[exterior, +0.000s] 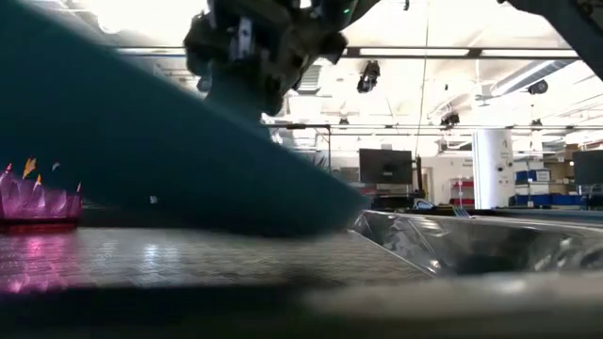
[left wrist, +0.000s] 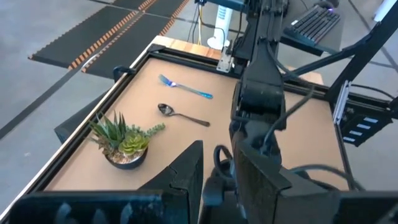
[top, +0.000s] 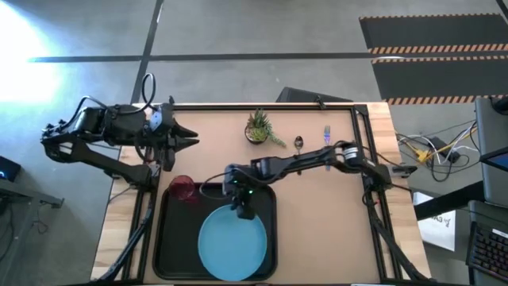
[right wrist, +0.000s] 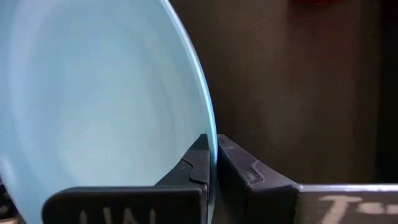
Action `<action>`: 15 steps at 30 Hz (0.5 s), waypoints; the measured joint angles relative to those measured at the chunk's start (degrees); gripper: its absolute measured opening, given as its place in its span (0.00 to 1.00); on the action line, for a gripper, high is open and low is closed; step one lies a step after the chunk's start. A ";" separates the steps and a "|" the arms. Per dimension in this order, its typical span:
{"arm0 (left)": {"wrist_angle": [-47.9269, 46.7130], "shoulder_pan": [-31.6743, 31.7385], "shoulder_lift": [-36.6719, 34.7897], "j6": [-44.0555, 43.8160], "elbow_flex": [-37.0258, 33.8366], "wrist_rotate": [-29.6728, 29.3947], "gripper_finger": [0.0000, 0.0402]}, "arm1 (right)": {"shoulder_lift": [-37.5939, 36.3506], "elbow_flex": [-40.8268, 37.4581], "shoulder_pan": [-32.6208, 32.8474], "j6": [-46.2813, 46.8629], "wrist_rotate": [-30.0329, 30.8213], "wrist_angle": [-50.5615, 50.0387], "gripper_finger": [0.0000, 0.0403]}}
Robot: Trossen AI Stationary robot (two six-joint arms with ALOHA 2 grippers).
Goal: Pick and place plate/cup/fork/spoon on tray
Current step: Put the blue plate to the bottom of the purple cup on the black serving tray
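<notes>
Over the large black rectangular tray (top: 171,238) with its raised rim, at the 6 o'clock side of the table, you will find the right gripper (top: 243,208) clamped on the rim of the large round light-blue plate (top: 232,248). Your right wrist view shows both dark fingers (right wrist: 245,174) pinching the plate's thin edge, with the plate (right wrist: 93,99) between them. From the low view, the plate (exterior: 141,141) sits tilted, its gripped edge raised above the tray floor.

Look to 9 o'clock of the right gripper for the small red translucent plastic cup (top: 182,189), standing in the tray's far-left corner.

Toward 12 o'clock on the brown table surface (top: 317,238), locate the small dark metallic spoon (top: 298,144) and, just beside it at its 3 o'clock, the slim blue-handled fork (top: 326,135). Both lie outside the tray, near a small potted green plant (top: 259,129).

Note the left gripper (top: 190,138) hovering at 10 o'clock of the tray, fingers partly apart and holding nothing.
</notes>
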 joint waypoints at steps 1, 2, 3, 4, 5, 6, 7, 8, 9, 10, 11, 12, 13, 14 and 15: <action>0.05 -0.02 -0.32 0.01 0.00 0.00 0.18 | 1.07 1.30 0.02 -0.03 0.00 -0.39 0.02; 0.01 -0.02 -0.65 0.01 0.00 0.00 0.18 | 2.09 2.56 0.02 -0.09 0.00 -1.08 0.02; 0.01 -0.02 -0.92 0.01 0.00 0.00 0.18 | 3.05 3.67 0.02 -0.17 0.00 -1.61 0.02; 0.04 -0.02 -1.27 0.02 0.00 0.00 0.18 | 3.88 4.90 0.02 -0.29 0.01 -2.14 0.02; -0.04 -0.02 -1.58 0.05 0.00 0.00 0.18 | 4.74 6.10 0.02 -0.38 -0.01 -2.83 0.02; -0.10 -0.02 -1.80 0.05 0.00 0.00 0.18 | 5.48 7.33 0.02 -0.57 -0.02 -3.49 0.02; -0.14 0.00 -1.99 0.05 0.00 0.00 0.18 | 6.10 8.47 0.02 -0.92 -0.01 -3.99 0.02; -0.24 -0.02 -2.22 0.05 0.00 0.00 0.18 | 6.75 9.41 0.02 -1.03 -0.04 -4.07 0.02; -0.28 -0.02 -2.38 0.05 0.00 0.00 0.18 | 7.18 10.30 0.02 -1.12 -0.04 -4.07 0.02; -0.26 0.00 -2.53 0.06 0.00 0.00 0.18 | 7.68 11.20 0.00 -1.16 -0.02 -4.02 0.02; -0.31 -0.02 -2.69 0.07 0.00 0.00 0.18 | 8.05 11.95 -0.05 -1.17 -0.01 -3.95 0.02; -0.40 -0.02 -2.80 0.07 0.00 0.00 0.18 | 8.43 12.73 -0.09 -1.16 0.00 -3.95 0.02; -0.66 -0.02 -2.90 0.07 0.00 0.00 0.18 | 8.82 13.38 -0.13 -1.16 0.00 -3.93 0.02; -1.05 -0.02 -2.92 0.07 0.00 0.00 0.18 | 9.21 13.99 -0.21 -1.13 -0.01 -3.98 0.02; -1.19 -0.02 -2.94 0.07 0.00 0.00 0.18 | 9.39 14.37 -0.24 -1.11 -0.01 -4.09 0.02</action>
